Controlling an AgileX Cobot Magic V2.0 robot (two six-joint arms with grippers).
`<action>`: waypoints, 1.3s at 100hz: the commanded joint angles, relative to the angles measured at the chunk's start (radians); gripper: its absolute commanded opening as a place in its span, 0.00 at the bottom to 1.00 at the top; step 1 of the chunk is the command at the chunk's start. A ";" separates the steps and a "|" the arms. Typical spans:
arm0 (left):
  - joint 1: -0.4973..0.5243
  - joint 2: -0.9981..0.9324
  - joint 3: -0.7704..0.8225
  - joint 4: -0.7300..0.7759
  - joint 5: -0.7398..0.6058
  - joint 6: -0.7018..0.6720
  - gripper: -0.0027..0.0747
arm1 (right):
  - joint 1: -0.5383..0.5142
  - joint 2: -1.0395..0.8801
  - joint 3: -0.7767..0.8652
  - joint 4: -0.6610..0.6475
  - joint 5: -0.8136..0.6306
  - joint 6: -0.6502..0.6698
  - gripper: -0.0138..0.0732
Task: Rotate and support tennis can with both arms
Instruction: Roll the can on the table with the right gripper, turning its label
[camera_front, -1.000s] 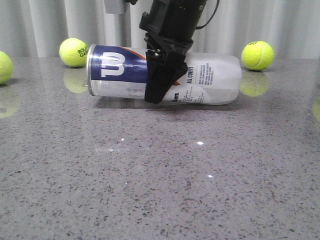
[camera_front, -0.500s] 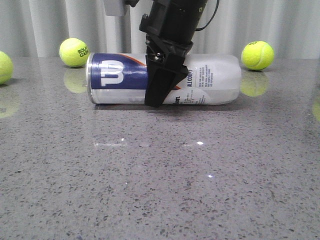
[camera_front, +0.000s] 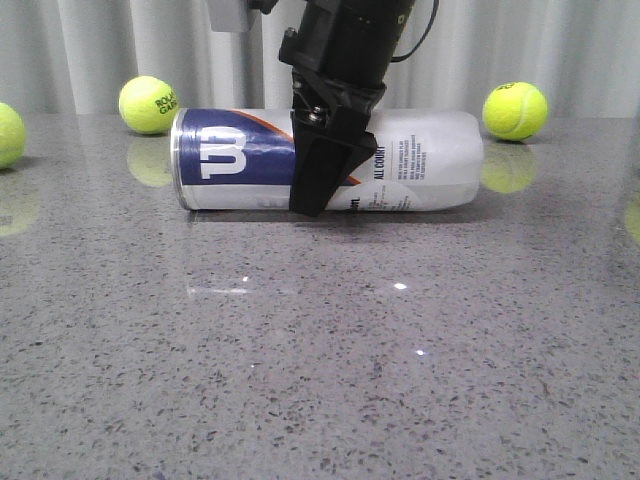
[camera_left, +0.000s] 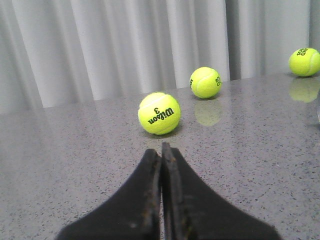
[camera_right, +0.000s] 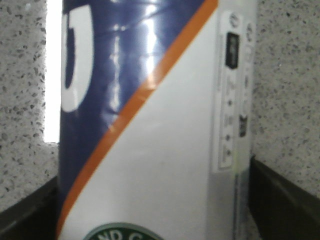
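Your tennis can (camera_front: 330, 160) lies on its side toward the desk's (camera_front: 320, 380) far edge, long axis running left-right, metal rim left. The right gripper (camera_front: 325, 165) straddles its middle from above, fingers open around the can, so it is the nearer arm. The left gripper (camera_left: 161, 165) sits away from it with fingers pressed together on nothing, facing 3 tennis balls (camera_left: 159, 113).

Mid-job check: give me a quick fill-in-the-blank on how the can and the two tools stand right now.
1. The tennis can lies on its ____ on the table.
2. The right tool straddles the can near its ____.
3. The left tool is ____, holding nothing.
4. The ball nearest the left tool is printed Wilson and the number ____.

Missing words: side; middle; shut; 3
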 joint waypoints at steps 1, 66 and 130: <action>0.003 -0.039 0.047 -0.008 -0.082 -0.009 0.01 | 0.000 -0.059 -0.032 0.012 -0.012 0.002 0.91; 0.003 -0.039 0.047 -0.008 -0.082 -0.009 0.01 | 0.000 -0.085 -0.034 0.011 0.022 0.009 0.91; 0.003 -0.039 0.047 -0.008 -0.082 -0.009 0.01 | 0.000 -0.107 -0.034 0.011 0.040 0.009 0.91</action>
